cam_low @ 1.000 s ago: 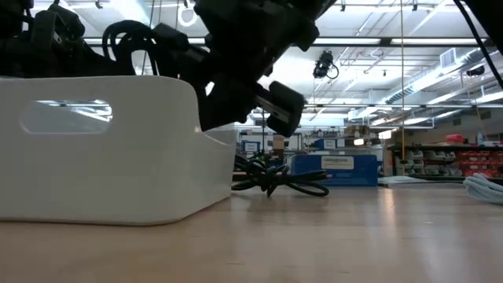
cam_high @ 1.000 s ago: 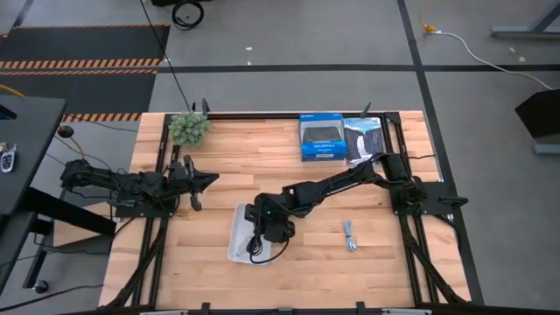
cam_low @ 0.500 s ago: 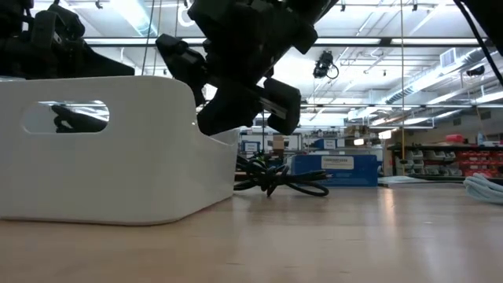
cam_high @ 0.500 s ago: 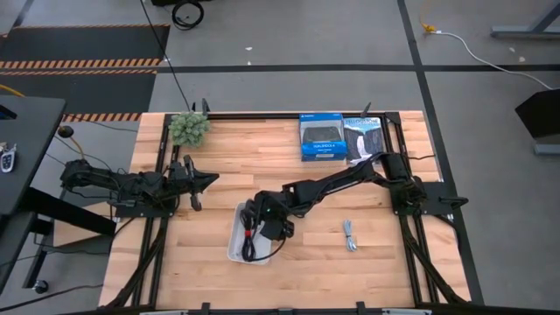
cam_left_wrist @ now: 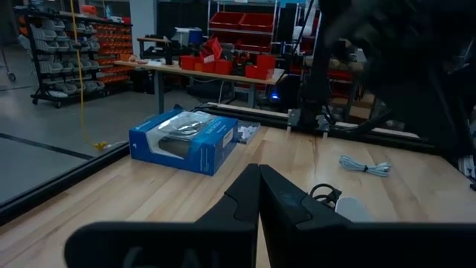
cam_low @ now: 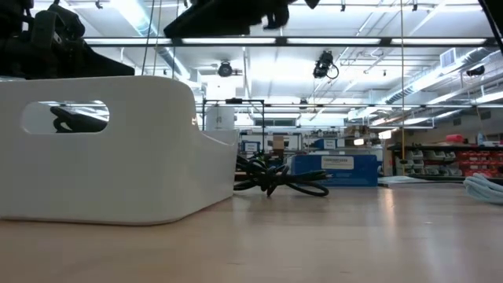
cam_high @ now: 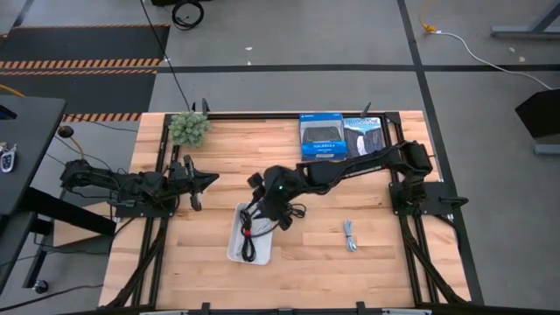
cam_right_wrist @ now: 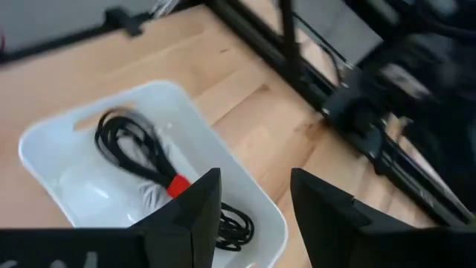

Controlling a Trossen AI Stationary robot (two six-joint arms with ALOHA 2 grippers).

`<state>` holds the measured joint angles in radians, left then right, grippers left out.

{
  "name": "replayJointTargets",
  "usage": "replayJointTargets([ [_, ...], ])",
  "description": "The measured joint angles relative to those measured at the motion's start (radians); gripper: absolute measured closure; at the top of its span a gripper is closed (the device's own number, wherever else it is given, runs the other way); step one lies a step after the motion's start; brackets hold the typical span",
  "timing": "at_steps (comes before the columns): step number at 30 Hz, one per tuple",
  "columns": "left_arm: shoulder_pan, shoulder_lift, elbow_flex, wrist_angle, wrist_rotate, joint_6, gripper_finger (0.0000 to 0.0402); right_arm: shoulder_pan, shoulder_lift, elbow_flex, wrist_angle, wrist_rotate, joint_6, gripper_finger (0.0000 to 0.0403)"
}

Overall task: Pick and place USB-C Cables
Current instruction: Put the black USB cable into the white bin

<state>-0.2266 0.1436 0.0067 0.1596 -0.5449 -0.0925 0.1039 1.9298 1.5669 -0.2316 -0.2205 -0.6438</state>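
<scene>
USB-C cables are split between two places in the high view: the black cable with red band (cam_high: pixel 248 234) lies in the white tray (cam_high: pixel 234 251) just below the right gripper (cam_high: pixel 265 208), a loose black cable (cam_high: pixel 289 213) sits on the tabletop (cam_high: pixel 219 157) right beside that gripper, and the pale blue-grey cable (cam_high: pixel 350 235) lies well off to its far side; the left gripper (cam_high: pixel 197 181) waits near the plant (cam_high: pixel 189 128). In the low view, the black cable (cam_low: pixel 277 178) sprawls on the wood past the tray wall (cam_low: pixel 149 157), with the pale cable (cam_low: pixel 483 187) at the edge. The left wrist view shows its own fingers pressed together, a blue box (cam_left_wrist: pixel 186 139) and the pale cable (cam_left_wrist: pixel 364 165) beyond. The right wrist view looks down past parted, empty fingers (cam_right_wrist: pixel 190 205) at the tray (cam_right_wrist: pixel 44 141), holding the red-banded cable (cam_right_wrist: pixel 141 164) and a white cable (cam_right_wrist: pixel 97 190) beneath. These bundles look light, limp and springy; gripping across the tied middle should keep loops from snagging.
</scene>
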Motion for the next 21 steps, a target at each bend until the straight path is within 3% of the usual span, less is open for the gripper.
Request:
replayJointTargets([
  [5,0.0,0.0,0.0,0.0,0.0,0.0,0.039,-0.017,-0.047,0.0,-0.011,0.012,0.169,0.0235],
  [11,0.0,0.0,0.0,0.0,0.0,0.0,0.039,-0.035,-0.085,0.0,-0.072,0.173,0.453,0.0232],
  [21,0.0,0.0,0.0,0.0,0.0,0.0,0.039,-0.128,-0.092,-0.001,-0.345,0.106,0.629,0.019],
])
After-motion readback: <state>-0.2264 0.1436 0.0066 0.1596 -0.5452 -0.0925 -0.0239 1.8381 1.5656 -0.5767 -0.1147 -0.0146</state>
